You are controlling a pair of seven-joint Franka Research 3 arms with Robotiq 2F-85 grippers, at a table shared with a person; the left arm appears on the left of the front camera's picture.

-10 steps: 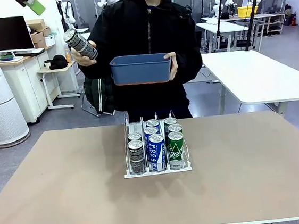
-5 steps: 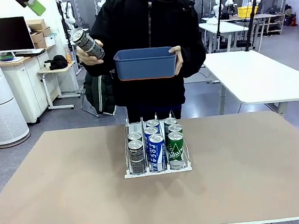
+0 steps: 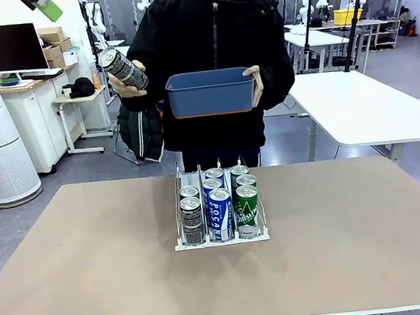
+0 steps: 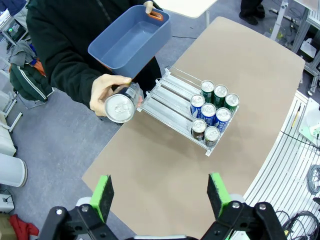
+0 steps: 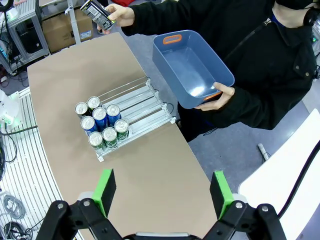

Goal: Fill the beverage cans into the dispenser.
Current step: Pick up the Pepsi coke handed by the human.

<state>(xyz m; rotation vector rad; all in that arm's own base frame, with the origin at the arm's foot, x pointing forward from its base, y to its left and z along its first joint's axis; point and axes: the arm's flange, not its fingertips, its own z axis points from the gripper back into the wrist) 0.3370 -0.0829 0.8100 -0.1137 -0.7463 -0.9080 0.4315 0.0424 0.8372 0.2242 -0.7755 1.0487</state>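
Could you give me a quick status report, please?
Left gripper and right gripper open, high. Dispenser holds eight cans. Person's hand holds ninth.

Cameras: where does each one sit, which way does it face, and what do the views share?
Front: raised above the robot's table edge, facing the person holding a blue bin and a dark can.
Left wrist: high, looking down between the open left gripper at the dispenser.
Right wrist: high, looking down between the open right gripper.
All three views share the dispenser, the bin and the held can.
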